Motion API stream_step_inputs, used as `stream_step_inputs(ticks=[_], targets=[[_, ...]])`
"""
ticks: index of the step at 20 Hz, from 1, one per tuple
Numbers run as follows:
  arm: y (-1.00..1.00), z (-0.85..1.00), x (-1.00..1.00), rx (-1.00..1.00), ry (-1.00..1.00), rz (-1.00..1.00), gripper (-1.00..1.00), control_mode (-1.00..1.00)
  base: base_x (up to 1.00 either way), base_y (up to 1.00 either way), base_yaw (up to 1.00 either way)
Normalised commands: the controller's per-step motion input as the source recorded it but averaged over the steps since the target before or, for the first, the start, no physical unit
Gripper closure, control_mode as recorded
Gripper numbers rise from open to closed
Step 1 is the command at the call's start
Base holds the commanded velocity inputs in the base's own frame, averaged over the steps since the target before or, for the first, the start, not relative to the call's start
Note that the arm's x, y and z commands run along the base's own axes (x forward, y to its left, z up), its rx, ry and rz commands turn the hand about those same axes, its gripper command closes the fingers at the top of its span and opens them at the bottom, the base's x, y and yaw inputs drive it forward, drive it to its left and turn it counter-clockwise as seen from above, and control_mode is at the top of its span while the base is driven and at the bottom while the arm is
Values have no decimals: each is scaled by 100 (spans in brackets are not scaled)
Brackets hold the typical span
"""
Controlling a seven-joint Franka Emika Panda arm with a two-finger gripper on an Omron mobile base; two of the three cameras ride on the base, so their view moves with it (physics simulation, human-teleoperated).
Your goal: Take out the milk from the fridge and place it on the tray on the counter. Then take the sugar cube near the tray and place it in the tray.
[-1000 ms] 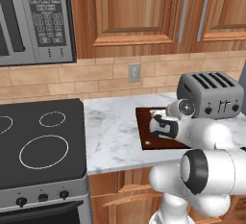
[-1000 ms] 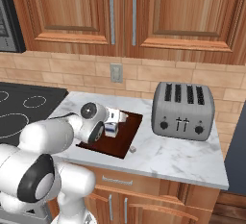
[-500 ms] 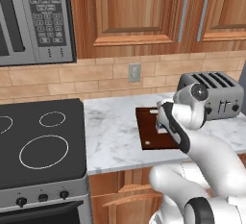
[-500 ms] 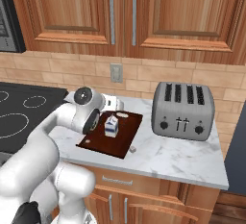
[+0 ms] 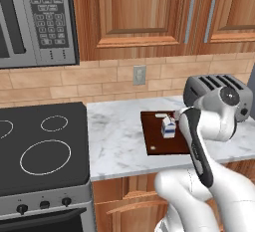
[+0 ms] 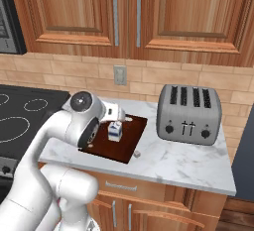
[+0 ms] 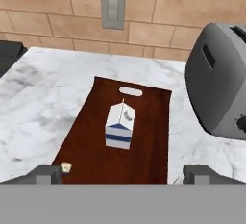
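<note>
Standing upright near the middle of the tray point(image 7: 144, 136), the milk point(image 7: 120, 127) was already out of the fridge and in place, in the centre of the hand view. The tray lay on the marbled desk point(image 7: 43, 98), its long axis running away from the camera toward the brick wall, the pale slot at its far end. A toaster point(image 7: 218, 83) filled the right of that frame.

The claw point(image 7: 122, 174) hung spread wide and pinching nothing, its two grey fingertips point(image 7: 45, 174) showing at the bottom corners, on the near side of the carton and apart from it.

The coming move turned on the sugar cube point(image 6: 137, 153). In the right base view it sat as a tiny white block on the bare desk just off the tray's near right corner, toward the toaster. In the hand view that put it low and right, close beside the right fingertip, so the claw probably needed only a short shift toward the lower right and then a drop. A small pale speck point(image 7: 66, 168) rested at the tray's near left corner; what it was could not be told.
</note>
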Motion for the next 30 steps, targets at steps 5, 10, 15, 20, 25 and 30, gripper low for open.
stream_step_inputs(ticks=[5, 10, 15, 20, 25, 30], targets=[[-23, 37, -69, 18, 13, 27, -100, -100, 0, 0, 0], [-15, 6, -38, 6, 18, 39, -100, -100, 0, 0, 0], [-1, -1, -17, -1, 2, 49, -100, -100, 0, 0, 0], [-1, -1, -18, -8, -15, 31, -100, -100, 0, 0, 0], [-5, -4, -27, -1, -18, 3, -100, -100, 0, 0, 0], [-1, -13, -12, 0, -14, 0, -100, -100, 0, 0, 0]])
